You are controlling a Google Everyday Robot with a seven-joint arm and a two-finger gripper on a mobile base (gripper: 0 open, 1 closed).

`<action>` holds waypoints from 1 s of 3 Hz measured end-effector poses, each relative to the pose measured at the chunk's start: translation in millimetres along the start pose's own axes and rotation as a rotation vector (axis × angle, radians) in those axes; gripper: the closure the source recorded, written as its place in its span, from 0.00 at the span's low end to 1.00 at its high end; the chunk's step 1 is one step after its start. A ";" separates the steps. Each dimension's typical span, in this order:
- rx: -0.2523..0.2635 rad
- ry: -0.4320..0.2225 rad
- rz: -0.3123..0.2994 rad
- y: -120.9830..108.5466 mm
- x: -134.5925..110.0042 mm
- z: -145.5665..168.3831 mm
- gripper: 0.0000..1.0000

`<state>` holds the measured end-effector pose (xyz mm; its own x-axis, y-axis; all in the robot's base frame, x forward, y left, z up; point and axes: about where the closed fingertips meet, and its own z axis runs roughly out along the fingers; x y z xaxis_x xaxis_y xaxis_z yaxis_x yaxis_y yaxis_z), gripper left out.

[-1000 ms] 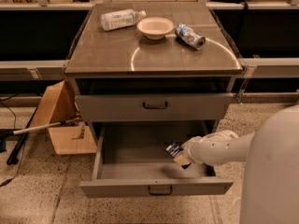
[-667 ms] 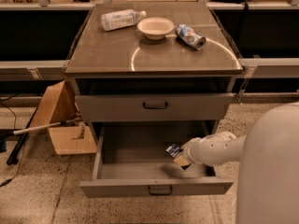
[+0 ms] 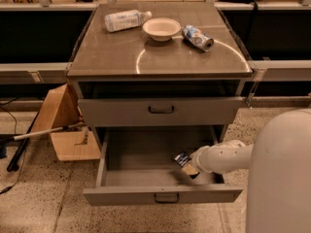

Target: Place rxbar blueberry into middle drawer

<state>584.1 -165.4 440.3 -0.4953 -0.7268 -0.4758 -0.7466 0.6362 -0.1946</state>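
Observation:
The middle drawer (image 3: 146, 154) is pulled open below the shut upper drawer (image 3: 162, 111); its grey inside shows. My white arm reaches in from the right, and my gripper (image 3: 187, 165) is inside the drawer at its right side. The rxbar blueberry (image 3: 181, 158), small and dark blue with pale print, sits at the gripper's tip just above the drawer floor.
On the cabinet top lie a plastic water bottle (image 3: 126, 19), a white bowl (image 3: 161, 28) and a crushed blue-silver can (image 3: 198, 37). An open cardboard box (image 3: 63, 123) and a stick (image 3: 43, 132) lie on the floor to the left. My white body (image 3: 282, 178) fills the right.

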 end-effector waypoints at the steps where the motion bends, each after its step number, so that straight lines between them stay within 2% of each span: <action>1: 0.000 0.000 0.000 -0.2 0.1 0.2 0.88; 2: 0.000 0.000 0.000 -0.2 0.1 0.2 0.70; 3: 0.000 0.000 0.000 -0.1 0.1 0.2 0.47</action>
<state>584.3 -165.5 440.1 -0.4956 -0.7265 -0.4759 -0.7463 0.6365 -0.1945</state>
